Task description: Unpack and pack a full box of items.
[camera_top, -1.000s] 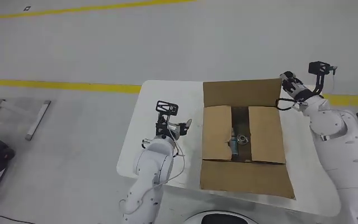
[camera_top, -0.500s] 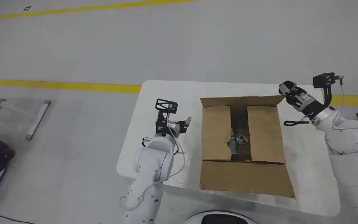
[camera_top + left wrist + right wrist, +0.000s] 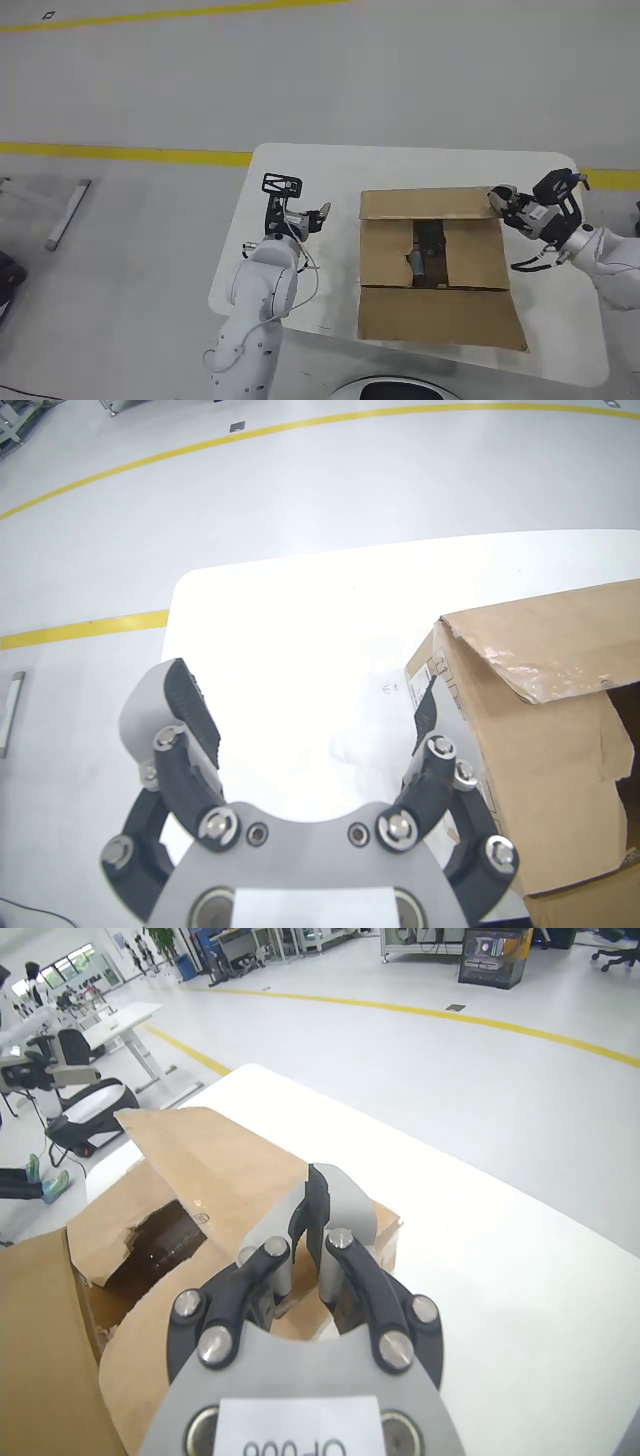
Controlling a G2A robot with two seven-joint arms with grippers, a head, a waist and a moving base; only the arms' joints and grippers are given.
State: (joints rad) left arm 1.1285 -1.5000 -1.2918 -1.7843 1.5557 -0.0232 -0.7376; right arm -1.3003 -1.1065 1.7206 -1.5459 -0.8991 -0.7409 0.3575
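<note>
A brown cardboard box [image 3: 475,250] stands on the white table [image 3: 310,170]. Its far flap [image 3: 430,204] lies folded down over the top, and its near flap [image 3: 440,318] hangs open towards me. A narrow gap between the two side flaps shows grey and dark items [image 3: 420,258] inside. My right gripper [image 3: 499,198] sits shut at the box's far right corner, just over the far flap [image 3: 225,1163], its fingers [image 3: 320,1198] together with nothing seen between them. To the left of the box, my left gripper [image 3: 312,215] hovers open and empty [image 3: 305,705] above bare table, beside the box wall [image 3: 540,725].
Bare tabletop lies left of the box and along the far edge [image 3: 420,150]. A yellow floor line [image 3: 120,153] runs past the table. Desks and equipment [image 3: 100,1028] stand far off in the room.
The right arm swung in and down to the box's far right corner. The far flap went from lying open to folded over the top. The left gripper drifted slightly left.
</note>
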